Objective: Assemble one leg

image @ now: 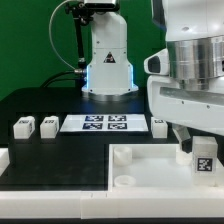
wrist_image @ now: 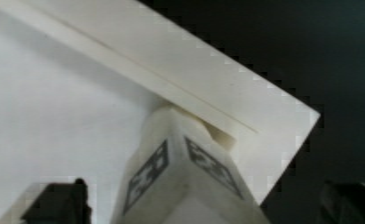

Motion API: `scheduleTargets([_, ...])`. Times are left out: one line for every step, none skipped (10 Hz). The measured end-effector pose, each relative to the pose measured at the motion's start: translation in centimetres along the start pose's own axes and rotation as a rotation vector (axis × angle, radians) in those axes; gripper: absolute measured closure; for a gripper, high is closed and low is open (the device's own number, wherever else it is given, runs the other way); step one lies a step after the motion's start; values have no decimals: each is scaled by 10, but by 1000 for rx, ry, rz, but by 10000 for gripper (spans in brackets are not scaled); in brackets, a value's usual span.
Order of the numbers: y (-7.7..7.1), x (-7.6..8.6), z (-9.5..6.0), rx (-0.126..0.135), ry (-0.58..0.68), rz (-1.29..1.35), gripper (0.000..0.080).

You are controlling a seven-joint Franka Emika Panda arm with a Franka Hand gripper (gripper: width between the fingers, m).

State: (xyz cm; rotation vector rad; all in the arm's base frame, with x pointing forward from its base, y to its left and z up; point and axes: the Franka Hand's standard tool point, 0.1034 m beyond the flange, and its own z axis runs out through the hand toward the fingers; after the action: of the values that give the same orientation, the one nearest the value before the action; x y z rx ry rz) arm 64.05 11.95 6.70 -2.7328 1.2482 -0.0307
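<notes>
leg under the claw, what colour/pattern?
White leg with black-and-white square tags on its faces; wrist view shows it best.

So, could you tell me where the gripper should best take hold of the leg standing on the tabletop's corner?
Probably the leg's upper half, coming straight down from above: it stands upright, its base sits on the tabletop, and the open gripper hangs just over it, so the flat sides suit the fingers.

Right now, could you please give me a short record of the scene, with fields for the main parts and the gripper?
tabletop: large white tray-like piece in front, round socket visible at a corner
leg at gripper: upright with tag facing out, at the tabletop's corner on the exterior view's right
gripper: open, over that leg
loose legs: two on the exterior view's left, one beside the marker board
marker board: flat, behind the tabletop
</notes>
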Motion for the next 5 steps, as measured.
scheduleTargets([0, 0, 0, -8, 3, -176, 150])
scheduleTargets([-1, 1, -2, -22, 9, -360, 150])
scheduleTargets([0, 4, -3, -34, 18, -620, 150])
scheduleTargets([1, 6, -3, -34, 18, -690, 150])
scheduleTargets([1, 6, -3, -34, 18, -635, 152])
